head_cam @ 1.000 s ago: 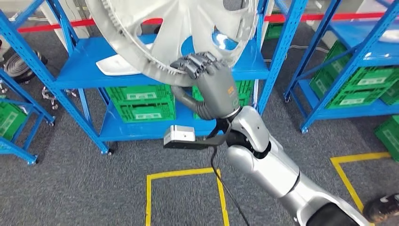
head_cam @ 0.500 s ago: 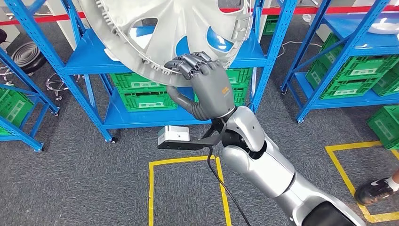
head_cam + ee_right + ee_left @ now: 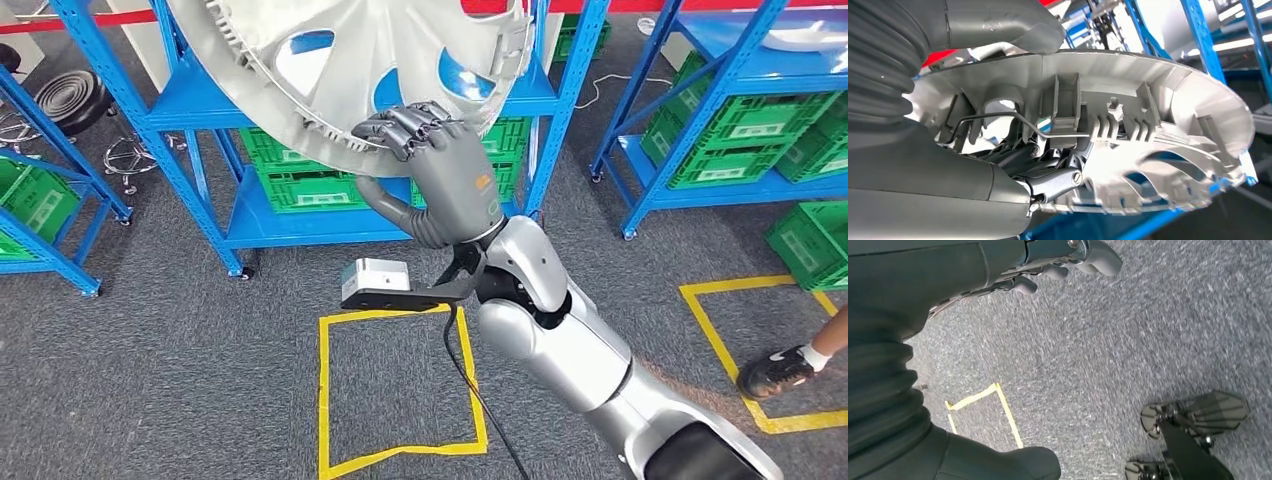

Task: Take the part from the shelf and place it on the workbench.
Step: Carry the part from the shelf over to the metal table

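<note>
Blue shelf racks, three counted across the upper half of the head view: one at upper centre, one cut by the left edge, one at upper right. Grey carpet with two yellow taped squares, one at lower centre and one at right. Green crates, stacked on the lower shelves; at least six visible, exact count uncertain. One silver wheel cover, the part, at upper centre of the head view, tilted, lifted clear in front of the centre rack and not yet on any workbench. One right hand, at centre of the head view, fingers curled over the lower rim of the part and thumb beneath, gripping it at that single edge; confirmed in the right wrist view, where dark fingers close inside the ribbed rim of the part. One left hand, at the upper edge of the left wrist view, hanging over carpet, fingers open and extended and holding nothing visible. One person's shoe at the right edge, near the right-hand taped square. Likely risks: slip or rotation of the wide part about the one-edge grip; collision of the rim with a rack upright during turning; contact with the nearby person.
</note>
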{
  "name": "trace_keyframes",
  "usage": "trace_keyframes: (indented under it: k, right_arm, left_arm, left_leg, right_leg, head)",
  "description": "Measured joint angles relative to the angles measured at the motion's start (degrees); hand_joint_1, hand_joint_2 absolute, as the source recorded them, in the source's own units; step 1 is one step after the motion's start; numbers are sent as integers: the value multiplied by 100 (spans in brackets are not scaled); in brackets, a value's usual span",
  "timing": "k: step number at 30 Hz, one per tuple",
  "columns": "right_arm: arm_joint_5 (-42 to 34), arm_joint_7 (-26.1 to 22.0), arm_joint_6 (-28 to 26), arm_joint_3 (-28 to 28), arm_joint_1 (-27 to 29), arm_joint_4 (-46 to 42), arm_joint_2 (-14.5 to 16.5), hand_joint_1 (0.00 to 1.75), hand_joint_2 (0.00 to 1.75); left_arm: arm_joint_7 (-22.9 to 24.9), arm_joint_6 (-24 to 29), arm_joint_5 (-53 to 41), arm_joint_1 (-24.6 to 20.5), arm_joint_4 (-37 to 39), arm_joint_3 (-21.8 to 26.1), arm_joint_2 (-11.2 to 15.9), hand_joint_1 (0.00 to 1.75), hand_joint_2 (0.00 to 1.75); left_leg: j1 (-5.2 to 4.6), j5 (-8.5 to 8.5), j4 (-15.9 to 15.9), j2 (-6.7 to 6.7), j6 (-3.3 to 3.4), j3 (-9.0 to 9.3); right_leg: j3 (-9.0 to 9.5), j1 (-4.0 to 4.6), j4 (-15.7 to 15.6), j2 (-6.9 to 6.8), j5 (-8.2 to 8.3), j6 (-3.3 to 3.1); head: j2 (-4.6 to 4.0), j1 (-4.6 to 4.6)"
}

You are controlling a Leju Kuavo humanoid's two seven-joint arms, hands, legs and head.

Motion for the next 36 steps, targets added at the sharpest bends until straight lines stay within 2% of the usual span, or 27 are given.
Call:
trace_keyframes:
  k: [1,2,4,5,6,7,8,9,10,11,12,13,15,16,17,20,21,22,23,25,27,28,30,31,33,35,36]
  right_arm:
    - [-1,-22,-14,2,-2,7,2,175,175]
    - [1,-37,-30,4,-1,12,4,175,175]
    - [5,-39,-51,8,5,23,8,175,175]
    - [9,-34,-55,10,14,33,8,175,175]
    - [14,-28,-56,11,27,45,8,175,175]
    - [22,-22,-56,14,39,58,8,175,175]
    - [30,-18,-55,15,48,71,8,175,175]
    - [38,-12,-54,15,53,79,8,175,175]
    - [46,-8,-54,14,53,83,9,175,175]
    - [50,-3,-55,11,54,84,13,175,175]
    - [52,0,-56,9,54,85,16,175,175]
    - [53,3,-57,7,55,86,20,175,175]
    - [55,2,-58,5,61,98,22,175,175]
    - [58,-2,-57,4,64,108,21,175,175]
    - [63,-8,-57,4,65,119,21,175,175]
    - [94,-22,-55,5,62,166,19,175,175]
    - [108,-27,-54,7,63,187,17,175,175]
    - [122,-31,-55,8,65,209,15,175,175]
    - [137,-33,-56,8,65,229,14,175,175]
    - [157,-36,-59,9,59,251,13,175,175]
    - [171,-35,-59,8,44,257,14,175,175]
    - [178,-33,-57,8,37,262,14,175,175]
    - [200,-31,-54,8,33,270,13,175,175]
    - [214,-33,-51,8,29,273,13,175,175]
    - [236,-35,-45,8,15,273,14,175,175]
    - [247,-35,-39,14,10,275,13,175,175]
    - [251,-35,-30,20,12,280,12,175,175]
  left_arm:
    - [0,0,5,7,2,4,2,0,175]
    - [-2,0,10,15,5,7,4,0,175]
    - [-10,2,13,21,10,8,5,0,175]
    - [-14,5,13,22,11,8,8,0,175]
    - [-16,8,13,23,11,9,11,0,175]
    - [-16,10,13,23,11,10,13,0,175]
    - [-16,11,12,22,11,11,15,0,175]
    - [-16,11,11,18,10,11,15,0,175]
    - [-16,11,9,9,8,11,12,0,175]
    - [-16,12,5,0,3,11,11,0,175]
    - [-16,14,2,-6,-1,11,8,0,175]
    - [-15,15,-1,-9,-4,11,6,0,175]
    - [-13,17,-3,4,-5,12,4,0,175]
    - [-11,17,-3,11,-4,13,3,0,175]
    - [-10,19,-2,17,-4,16,3,0,175]
    - [-25,27,7,21,-4,43,4,0,175]
    - [-34,31,10,24,-4,51,4,0,175]
    - [-43,33,13,29,-3,56,3,0,175]
    - [-49,36,16,34,-3,58,3,0,175]
    - [-64,34,18,43,-2,61,-4,0,175]
    - [-100,28,3,45,-3,64,-14,0,175]
    - [-122,26,-9,45,-4,66,-17,0,175]
    - [-152,28,-31,49,-3,66,-15,0,175]
    - [-162,28,-39,54,-2,66,-15,0,175]
    - [-174,28,-59,64,2,66,-20,0,175]
    - [-178,28,-73,74,7,66,-24,0,175]
    - [-181,28,-76,81,7,66,-22,0,175]
  left_leg:
    - [2,-101,56,-6,-33,-43]
    - [6,-308,210,-13,-67,-103]
    - [46,-897,854,-19,-134,-261]
    - [63,-1085,1227,-18,-169,-317]
    - [79,-1139,1511,-18,-200,-325]
    - [92,-1071,1640,-17,-228,-260]
    - [108,-929,1564,-17,-253,-95]
    - [128,-809,1300,-17,-276,165]
    - [134,-820,910,-21,-297,483]
    - [128,-894,537,-31,-271,751]
    - [117,-996,254,-40,-233,919]
    - [93,-1074,103,-50,-174,985]
    - [79,-1000,65,-44,-39,907]
    - [81,-940,65,-34,20,859]
    - [89,-870,56,-21,69,795]
    - [92,-656,57,-7,135,543]
    - [89,-587,60,-7,138,450]
    - [86,-514,66,-7,135,353]
    - [85,-443,70,-7,126,258]
    - [82,-310,77,-10,94,97]
    - [74,-202,73,-10,38,7]
    - [77,-150,57,-7,0,-12]
    - [88,-54,6,-4,-81,-31]
    - [95,-79,22,-5,-113,-55]
    - [105,-396,353,-9,-162,-184]
    - [111,-864,1080,-11,-205,-396]
    - [114,-991,1399,-11,-224,-466]
  right_leg:
    - [-53,-22,-28,-7,83,-33]
    - [-118,-44,-54,-15,173,-62]
    - [-278,-67,-55,-21,327,-87]
    - [-373,-71,-44,-23,398,-79]
    - [-475,-78,-25,-26,468,-66]
    - [-586,-90,3,-29,533,-47]
    - [-701,-107,42,-31,593,-23]
    - [-809,-124,93,-31,645,7]
    - [-909,-134,145,-29,689,43]
    - [-986,-138,189,-29,733,81]
    - [-1035,-136,217,-31,780,118]
    - [-1068,-136,221,-33,835,154]
    - [-1108,-152,208,-31,920,223]
    - [-1148,-163,255,-23,849,258]
    - [-1213,-171,414,-15,660,292]
    - [-1467,-178,1441,0,-177,354]
    - [-1490,-178,1734,1,-293,357]
    - [-1431,-176,1868,2,-281,351]
    - [-1271,-172,1800,3,-166,334]
    - [-677,-152,1154,8,34,269]
    - [-120,-112,365,11,-65,199]
    - [9,-89,141,12,-141,170]
    - [-5,-80,32,8,-108,105]
    - [-28,-91,16,3,-54,59]
    - [-82,-120,-13,-13,52,-26]
    - [-164,-112,-3,-18,123,-66]
    - [-211,-109,9,-28,153,-69]
  head:
    - [0,-3]
    - [0,-12]
    - [0,-30]
    - [0,-33]
    - [0,-33]
    - [0,-33]
    - [0,-33]
    - [0,-34]
    - [0,-38]
    - [0,-36]
    - [0,-34]
    - [0,-32]
    - [0,-31]
    - [0,-29]
    - [0,-25]
    - [0,-15]
    - [0,-15]
    - [0,-14]
    - [0,-14]
    - [0,-14]
    - [0,-17]
    - [0,-13]
    - [0,-2]
    - [0,0]
    - [0,-18]
    - [1,-34]
    - [1,-35]
